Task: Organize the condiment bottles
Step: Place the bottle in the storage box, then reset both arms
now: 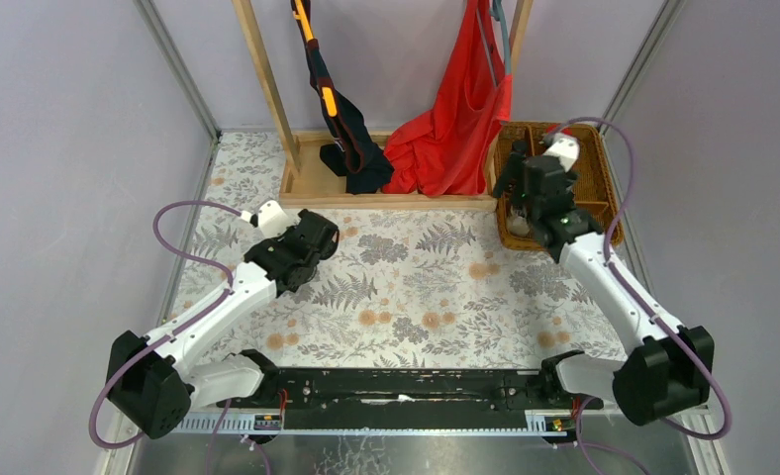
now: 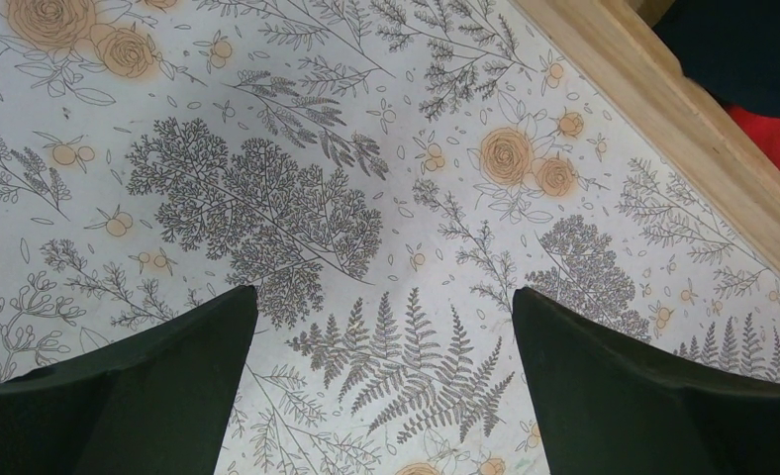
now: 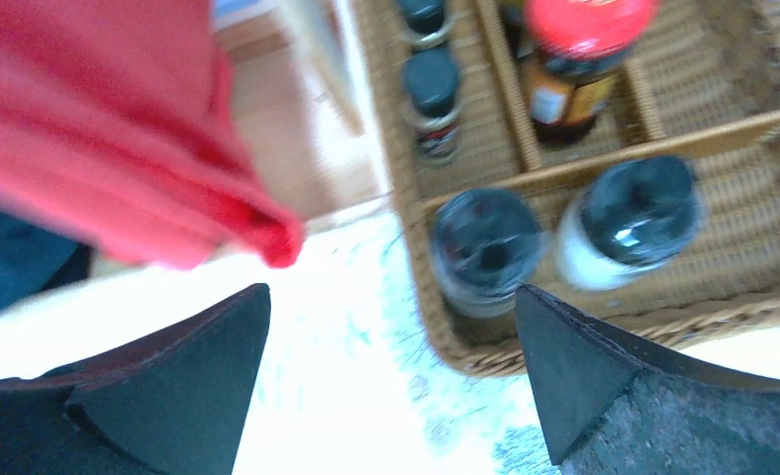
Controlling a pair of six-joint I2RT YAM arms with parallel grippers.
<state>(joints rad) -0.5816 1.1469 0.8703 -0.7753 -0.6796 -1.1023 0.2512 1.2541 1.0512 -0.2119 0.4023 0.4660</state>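
Note:
In the right wrist view, a wicker basket (image 3: 465,351) holds the condiment bottles. Two pale black-capped bottles (image 3: 485,247) (image 3: 633,213) stand in its near compartment. Two small dark black-capped bottles (image 3: 434,99) (image 3: 424,15) stand in a far left compartment, and a dark jar with a red lid (image 3: 579,59) stands beside them. The second red-lidded jar does not show. My right gripper (image 3: 391,317) is open and empty, just above the basket's near left corner (image 1: 518,188). My left gripper (image 2: 386,317) is open and empty over the floral cloth (image 1: 322,239).
The basket (image 1: 535,126) sits at the table's back right. A wooden rack base (image 1: 312,183) with a red cloth (image 1: 455,119) and a dark garment (image 1: 351,148) hanging over it stands at the back. Its wooden edge (image 2: 663,109) lies near my left gripper.

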